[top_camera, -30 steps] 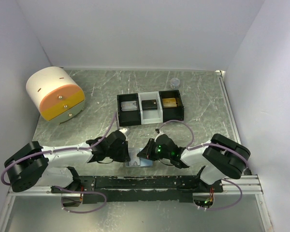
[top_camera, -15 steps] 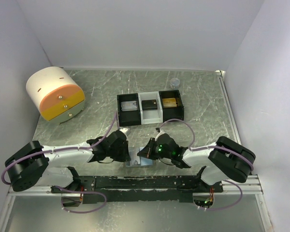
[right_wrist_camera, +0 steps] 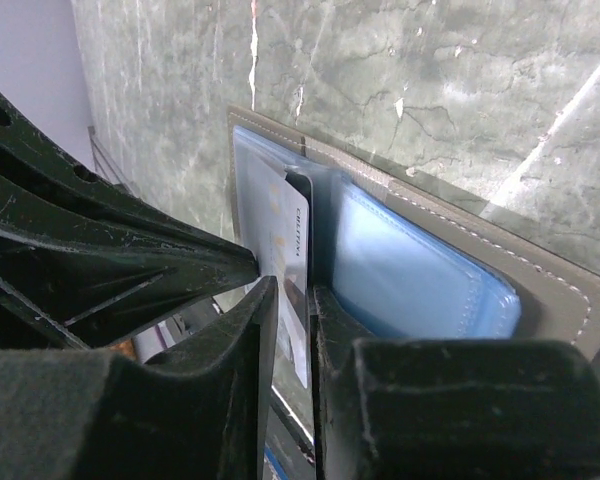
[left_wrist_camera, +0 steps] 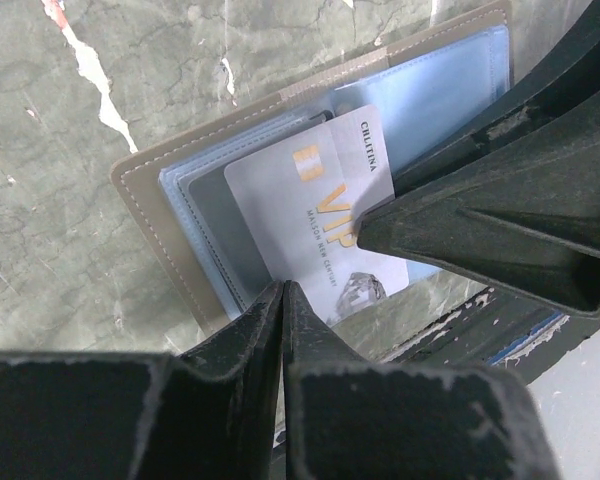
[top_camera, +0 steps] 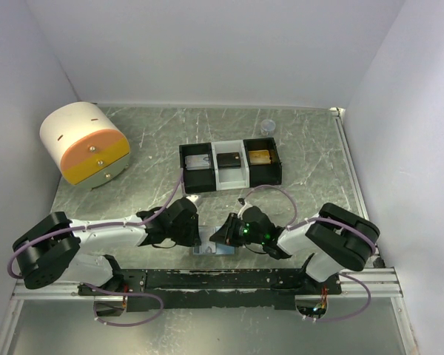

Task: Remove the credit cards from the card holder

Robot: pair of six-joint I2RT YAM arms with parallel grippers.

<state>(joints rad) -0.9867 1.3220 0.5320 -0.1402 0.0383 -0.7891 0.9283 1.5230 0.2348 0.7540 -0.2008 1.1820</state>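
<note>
One card (left_wrist_camera: 310, 220), white with gold VIP lettering, juts partway out of a pocket of the card holder (left_wrist_camera: 150, 200), which lies open at the table's (top_camera: 311, 155) near edge between my arms. The left wrist view gives me that print; the right wrist view shows little more than the card's long edge. My left pincer (left_wrist_camera: 283, 290) is closed, tips meeting at the card's lower edge. My right pincer (right_wrist_camera: 295, 290) has its jaws a slit apart at the card; clamped or not, I cannot tell. Only the top view shows the tray (top_camera: 231, 186) farther back.
</note>
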